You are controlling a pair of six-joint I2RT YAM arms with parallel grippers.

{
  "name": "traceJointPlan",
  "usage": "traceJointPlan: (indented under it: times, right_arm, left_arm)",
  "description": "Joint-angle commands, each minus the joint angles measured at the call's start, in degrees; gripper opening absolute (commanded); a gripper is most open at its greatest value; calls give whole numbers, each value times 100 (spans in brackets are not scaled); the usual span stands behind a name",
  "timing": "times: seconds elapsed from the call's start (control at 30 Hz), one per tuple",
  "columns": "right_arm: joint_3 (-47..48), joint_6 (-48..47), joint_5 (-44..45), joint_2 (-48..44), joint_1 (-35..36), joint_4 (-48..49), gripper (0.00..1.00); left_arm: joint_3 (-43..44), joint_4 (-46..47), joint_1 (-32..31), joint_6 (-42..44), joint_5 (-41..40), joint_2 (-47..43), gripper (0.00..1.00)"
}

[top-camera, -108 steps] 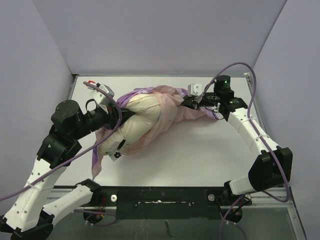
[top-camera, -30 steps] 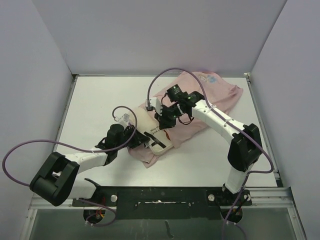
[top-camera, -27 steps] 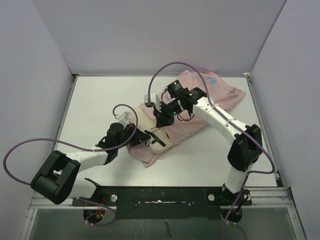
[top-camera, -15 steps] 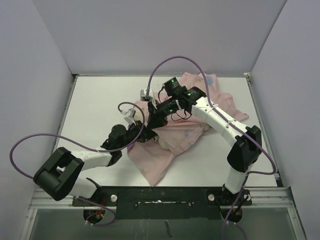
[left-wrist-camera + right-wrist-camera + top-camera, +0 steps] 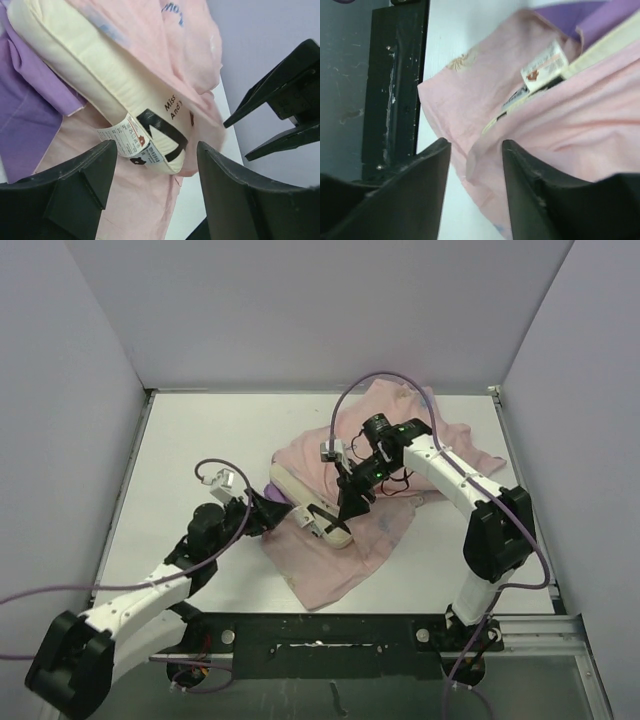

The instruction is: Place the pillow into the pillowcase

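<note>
The cream pillow (image 5: 300, 502) lies mid-table, mostly under the pale pink pillowcase (image 5: 400, 455). Its near long edge, black marks and tag stick out. A purple strip of the pillowcase's outside (image 5: 276, 490) shows at the pillow's left. My left gripper (image 5: 272, 512) is open and empty, just left of the pillow's exposed edge. In the left wrist view the pillow (image 5: 85, 65), its tag (image 5: 127, 141) and the pink pillowcase (image 5: 165, 45) lie ahead of the gripper (image 5: 156, 192). My right gripper (image 5: 349, 510) is open over the pillowcase, with a pink hem fold (image 5: 476, 157) between its fingers.
The white table (image 5: 190, 440) is walled by grey-purple panels at the back and both sides. A black rail (image 5: 320, 628) runs along the near edge and shows in the right wrist view (image 5: 395, 75). Purple cables (image 5: 360, 390) loop above both arms.
My left gripper has drawn back to the left, away from the pillow. My right gripper has shifted right and nearer. The pillow's near edge now shows from under the pillowcase.
</note>
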Motion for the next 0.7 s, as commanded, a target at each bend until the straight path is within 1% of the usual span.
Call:
traceJointPlan:
  times: [0.0, 0.03, 0.07, 0.1, 0.13, 0.17, 0.2, 0.27, 0.3, 0.33, 0.4, 0.47, 0.53, 0.6, 0.67]
  right_arm:
    - [832, -933, -346, -412, 56, -349, 51]
    - [934, -759, -148, -383, 81, -109, 55]
    - [948, -414, 190, -363, 122, 374, 59]
    - [907, 45, 577, -333, 182, 920, 65]
    - [879, 400, 958, -259, 261, 1377, 71]
    - [924, 625, 1250, -130, 354, 1693, 75]
    - [1043, 793, 1459, 52, 445, 1839, 76]
    - [1426, 1156, 1767, 499, 656, 1926, 80]
    - [1601, 1341, 1870, 739, 725, 1916, 81]
    - [1771, 1609, 1998, 953, 788, 1920, 81]
    - [2025, 2219, 2339, 1345, 885, 1992, 82]
    - [2063, 2722, 2732, 1589, 952, 2142, 82]
    - [1964, 3002, 3050, 1698, 1036, 2336, 82]
    - [1873, 3083, 3296, 1754, 1103, 2457, 80]
    - [1809, 3121, 3551, 1792, 1172, 2506, 75]
  left_arm:
    - [108, -1403, 139, 52, -405, -988, 51]
    - [73, -1403, 160, -59, -470, -1098, 39]
    - [64, -1340, 184, -155, -513, -1139, 33]
    - [96, -1246, 203, -220, -532, -1108, 31]
    - [161, -1130, 221, -263, -541, -1007, 30]
    - [243, -1015, 233, -296, -548, -854, 30]
    - [322, -883, 242, -330, -526, -654, 32]
    - [469, -646, 280, -453, -466, -203, 41]
    - [532, -574, 311, -530, -408, 45, 46]
    - [578, -417, 352, -597, -326, 284, 47]
    - [614, -91, 491, -739, -68, 876, 48]
    - [630, 228, 748, -1006, 247, 1365, 47]
    - [682, 506, 1000, -1292, 603, 1839, 43]
    - [747, 915, 1184, -1437, 1053, 2282, 38]
    - [858, 1294, 1259, -1471, 1304, 2663, 34]
